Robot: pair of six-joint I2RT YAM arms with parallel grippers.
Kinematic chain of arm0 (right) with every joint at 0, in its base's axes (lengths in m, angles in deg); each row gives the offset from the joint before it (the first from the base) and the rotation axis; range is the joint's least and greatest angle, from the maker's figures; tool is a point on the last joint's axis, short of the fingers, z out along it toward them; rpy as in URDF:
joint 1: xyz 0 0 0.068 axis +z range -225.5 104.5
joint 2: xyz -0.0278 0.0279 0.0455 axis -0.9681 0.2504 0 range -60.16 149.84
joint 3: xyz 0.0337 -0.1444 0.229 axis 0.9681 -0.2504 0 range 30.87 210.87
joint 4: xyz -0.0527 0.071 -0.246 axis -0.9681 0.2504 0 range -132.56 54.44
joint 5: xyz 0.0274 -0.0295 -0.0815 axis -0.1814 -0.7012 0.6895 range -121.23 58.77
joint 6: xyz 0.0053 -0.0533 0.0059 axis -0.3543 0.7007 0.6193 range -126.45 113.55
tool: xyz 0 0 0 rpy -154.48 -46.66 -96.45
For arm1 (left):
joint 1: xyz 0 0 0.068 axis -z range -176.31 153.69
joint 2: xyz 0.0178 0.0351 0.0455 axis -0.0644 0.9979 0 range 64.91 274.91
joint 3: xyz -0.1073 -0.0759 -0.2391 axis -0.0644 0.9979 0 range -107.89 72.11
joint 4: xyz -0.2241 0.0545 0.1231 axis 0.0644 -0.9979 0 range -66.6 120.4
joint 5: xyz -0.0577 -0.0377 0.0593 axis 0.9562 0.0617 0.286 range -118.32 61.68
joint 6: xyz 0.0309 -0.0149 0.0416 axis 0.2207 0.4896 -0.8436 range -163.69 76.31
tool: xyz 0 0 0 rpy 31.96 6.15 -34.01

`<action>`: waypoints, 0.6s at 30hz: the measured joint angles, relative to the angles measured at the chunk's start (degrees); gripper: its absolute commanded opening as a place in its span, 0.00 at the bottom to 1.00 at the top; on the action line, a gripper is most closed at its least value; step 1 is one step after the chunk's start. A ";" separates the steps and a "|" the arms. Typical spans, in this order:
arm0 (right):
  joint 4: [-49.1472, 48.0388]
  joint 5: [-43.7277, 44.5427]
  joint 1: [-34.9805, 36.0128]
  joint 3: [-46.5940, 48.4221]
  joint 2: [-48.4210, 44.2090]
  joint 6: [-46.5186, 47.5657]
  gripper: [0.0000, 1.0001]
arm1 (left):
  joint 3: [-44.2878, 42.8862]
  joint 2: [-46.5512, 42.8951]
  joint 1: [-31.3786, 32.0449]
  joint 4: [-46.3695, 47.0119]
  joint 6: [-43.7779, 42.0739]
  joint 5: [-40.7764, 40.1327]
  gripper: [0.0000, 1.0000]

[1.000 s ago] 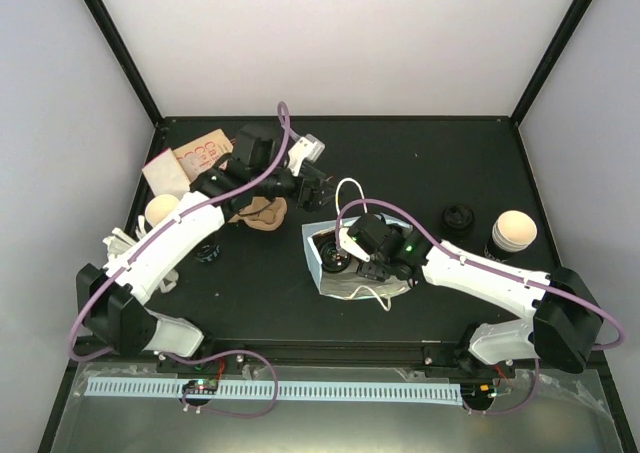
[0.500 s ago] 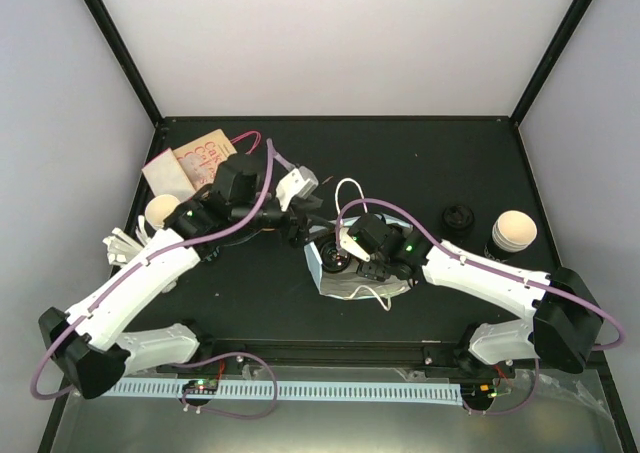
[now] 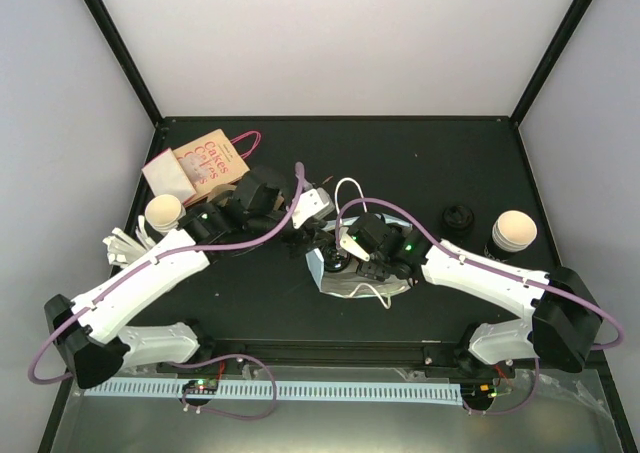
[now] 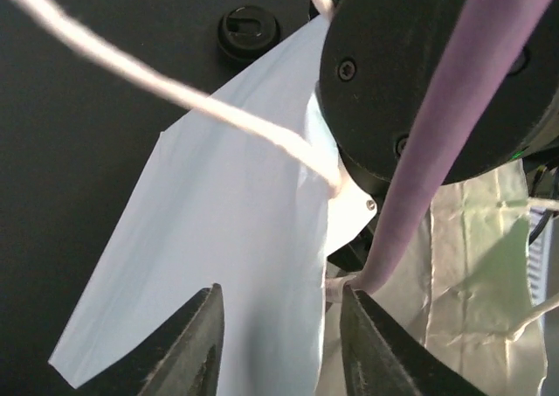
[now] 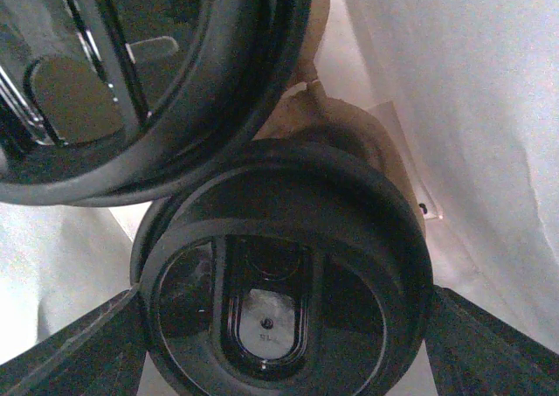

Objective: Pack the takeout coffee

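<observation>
White paper bag [image 3: 350, 285] open at the middle of the bench [image 3: 250, 293]. Down inside it, right end effector [image 3: 352, 258], clamped wide on a coffee cup [image 5: 284, 309], one finger on each side of its black lid. Close against that cup, a second lidded cup [image 5: 105, 64], also within the bag's white walls. At the bag's left edge, left end effector [image 4: 281, 326], fingers [image 4: 196, 343] partly apart, the paper edge lying in the gap and not pinched. Just beyond those fingertips, the root of a white rope handle [image 4: 175, 90]. Farther right on the bench, well apart from both end effectors, a loose black lid [image 3: 458, 218] and a stack of pale paper cups.
</observation>
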 measured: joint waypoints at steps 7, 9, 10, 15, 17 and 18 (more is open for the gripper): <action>-0.02 -0.11 -0.11 0.00 0.00 0.00 0.65 | -2.25 1.86 1.60 -2.01 -2.05 -3.87 0.17; -0.04 -0.13 -0.26 0.00 -0.02 0.00 0.67 | -2.47 1.84 1.60 -2.40 -2.27 -4.76 0.13; -0.02 -0.13 -0.33 0.00 -0.02 0.00 0.68 | -2.49 1.86 1.60 -2.49 -2.27 -5.05 0.09; 0.02 -0.24 -0.37 0.00 -0.22 0.02 0.79 | -2.78 1.88 1.62 -2.84 -2.51 -6.88 0.02; 0.11 -0.42 -0.39 0.00 -0.42 0.02 0.83 | -3.17 2.12 1.62 -3.13 -2.54 -7.30 0.01; 0.17 -0.48 -0.44 0.00 -0.57 0.02 0.84 | -3.52 2.36 1.68 -3.34 -2.54 -7.48 0.02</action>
